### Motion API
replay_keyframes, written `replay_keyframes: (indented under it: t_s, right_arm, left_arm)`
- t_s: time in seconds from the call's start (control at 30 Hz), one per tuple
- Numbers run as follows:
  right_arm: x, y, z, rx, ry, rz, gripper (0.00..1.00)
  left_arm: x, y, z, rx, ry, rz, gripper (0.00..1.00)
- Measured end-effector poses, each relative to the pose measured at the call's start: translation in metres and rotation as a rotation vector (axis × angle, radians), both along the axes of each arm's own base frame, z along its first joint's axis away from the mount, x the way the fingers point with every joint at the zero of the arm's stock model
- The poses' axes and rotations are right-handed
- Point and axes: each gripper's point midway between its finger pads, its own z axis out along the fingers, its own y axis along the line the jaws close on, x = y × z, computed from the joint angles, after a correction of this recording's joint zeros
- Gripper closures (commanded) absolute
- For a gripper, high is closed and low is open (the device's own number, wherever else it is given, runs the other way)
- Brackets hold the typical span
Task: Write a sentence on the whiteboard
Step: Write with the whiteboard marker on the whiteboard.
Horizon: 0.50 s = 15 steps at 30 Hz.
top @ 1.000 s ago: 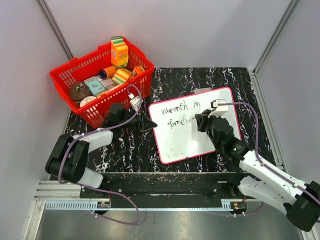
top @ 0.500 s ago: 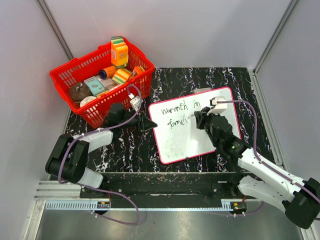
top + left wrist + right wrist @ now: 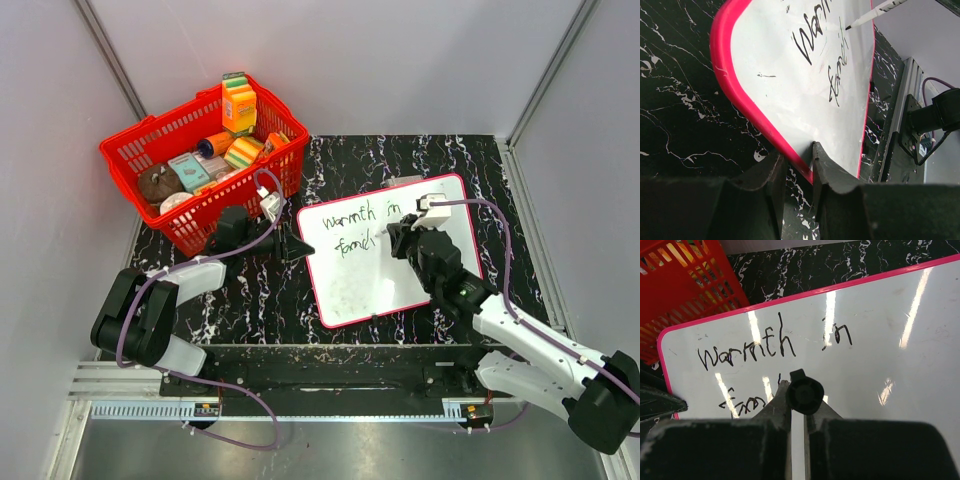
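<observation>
The left gripper (image 3: 799,159) pinches the whiteboard (image 3: 805,75) by its frame, held between its fingers. The right gripper (image 3: 402,238), clamped on the marker (image 3: 804,394), should press lightly on the board beneath its fingertips, using steady strokes to finish the second line.

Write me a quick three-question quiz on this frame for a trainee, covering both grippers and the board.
1. True or false: the left gripper is clamped on the pink frame of the whiteboard.
2. What does the right gripper hold? A) a marker B) a sponge C) nothing
3. Fill in: the top line of writing reads "Warmth ___".
Key: 1 true; 2 A; 3 in.
</observation>
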Motion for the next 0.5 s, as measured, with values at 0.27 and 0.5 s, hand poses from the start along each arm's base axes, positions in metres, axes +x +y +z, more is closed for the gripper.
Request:
replay_keyframes:
  t_s: [0.27,0.5]
  right_arm:
    - [-0.0031,-0.0010,-0.0045,0.009,0.009,0.002,1.00]
    - [-0.0072,0.0016,-0.0091,0.024,0.020,0.024,1.00]
  left_arm:
    - [-0.0001,0.0001,-0.0002,0.001,0.001,0.000,1.00]
    - [-0.0001,0.0001,-0.0004,0.001,0.002,0.000,1.00]
